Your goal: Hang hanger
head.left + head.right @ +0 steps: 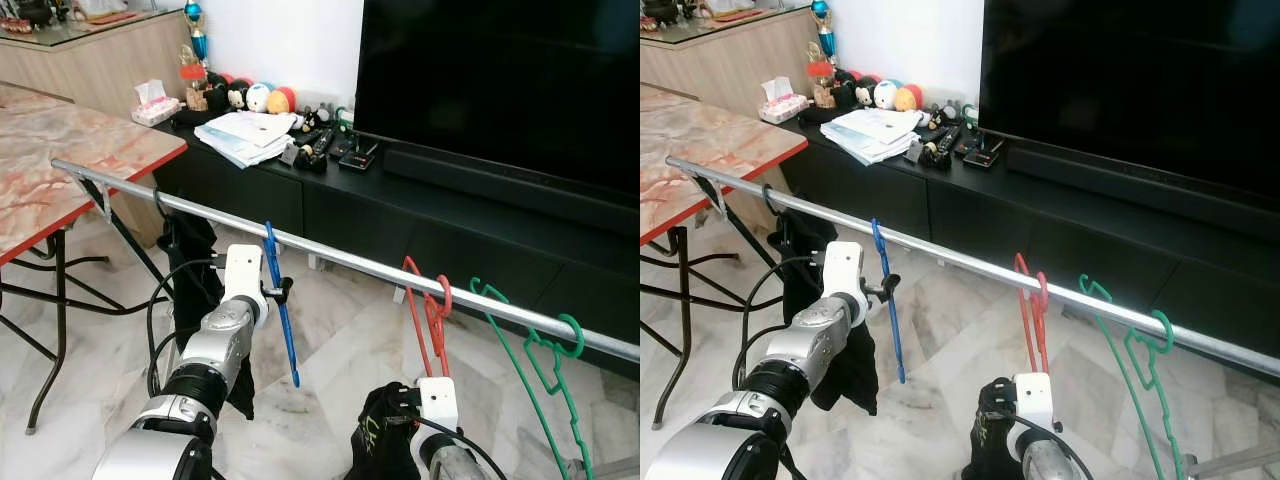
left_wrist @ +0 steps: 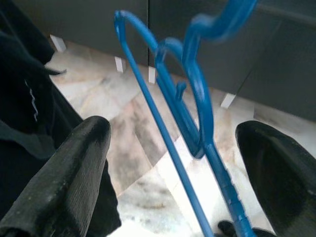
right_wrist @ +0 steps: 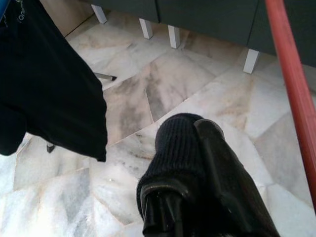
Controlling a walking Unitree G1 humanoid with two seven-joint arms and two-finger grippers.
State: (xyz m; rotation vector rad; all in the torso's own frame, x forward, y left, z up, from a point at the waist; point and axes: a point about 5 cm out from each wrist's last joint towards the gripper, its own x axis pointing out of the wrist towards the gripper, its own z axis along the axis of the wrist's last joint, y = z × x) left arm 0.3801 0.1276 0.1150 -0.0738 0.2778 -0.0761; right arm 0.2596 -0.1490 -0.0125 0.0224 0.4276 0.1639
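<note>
Blue hanger (image 1: 280, 300) hooked on metal rail (image 1: 340, 258), hanging between spread fingers (image 2: 74, 182) of left gripper (image 1: 282, 290), not clamped. Right gripper (image 3: 197, 168) well above floor, pinched on black cloth (image 1: 382, 440). Red hanger (image 1: 428, 315) & green hanger (image 1: 545, 365) further along rail.

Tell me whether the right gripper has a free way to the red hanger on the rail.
Probably yes: the right gripper sits just below the red hanger, nothing between them, though it's shut on a black cloth.
</note>
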